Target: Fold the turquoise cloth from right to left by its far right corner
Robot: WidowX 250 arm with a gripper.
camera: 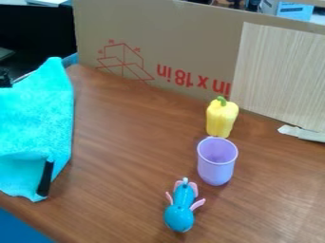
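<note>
One cloth [38,114], left, peaked, not laid flat. One gripper [44,179], against it; whether open or closed, cannot tell. Upright cup [215,167], between pepper [221,119] and blue toy [179,217].

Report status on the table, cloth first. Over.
Hold unconfirmed. Turquoise cloth at left, rumpled, black strip at its lower edge. Purple cup upright between yellow pepper and blue toy, well right of cloth. Over.

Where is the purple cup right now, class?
In the camera view, the purple cup stands right of centre on the wooden table, just in front of the yellow pepper and behind the blue toy.
</note>
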